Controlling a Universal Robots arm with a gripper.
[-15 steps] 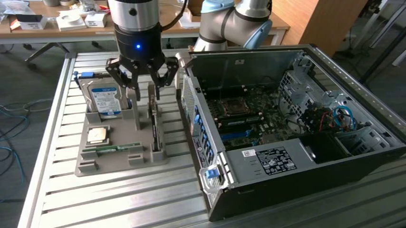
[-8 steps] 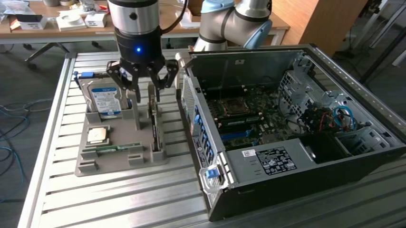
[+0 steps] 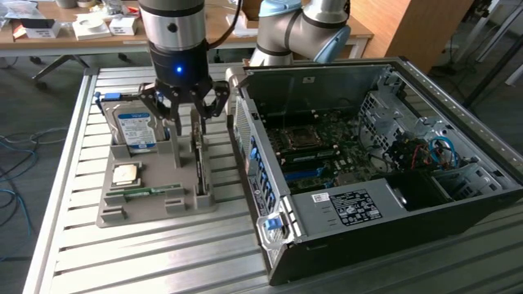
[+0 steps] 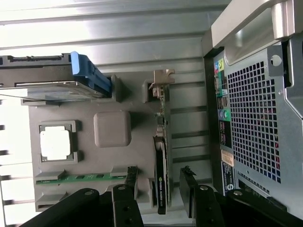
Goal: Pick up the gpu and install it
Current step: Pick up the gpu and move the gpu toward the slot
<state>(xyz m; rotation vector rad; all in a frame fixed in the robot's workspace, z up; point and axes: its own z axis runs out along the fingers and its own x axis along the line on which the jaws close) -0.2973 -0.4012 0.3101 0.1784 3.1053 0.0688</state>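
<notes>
My claw (image 3: 190, 125) hangs wide open and empty over the grey tray (image 3: 114, 215), a finger to each side of the gpu (image 4: 161, 158) — it stands on edge in its slot, along the tray edge nearest the open computer case (image 3: 343, 208). I judge it light, stiff yet fragile — best pinched gently on the flat board faces, mid-length.

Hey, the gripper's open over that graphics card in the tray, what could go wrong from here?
1. The gpu stands on its thin edge in the grey tray; if the open gripper closes off-centre, the card may tilt or jam.
2. The hard drive stands upright close by; a finger might clip it.
3. The computer case wall sits right beside the tray, so a lifted card could strike it.
</notes>
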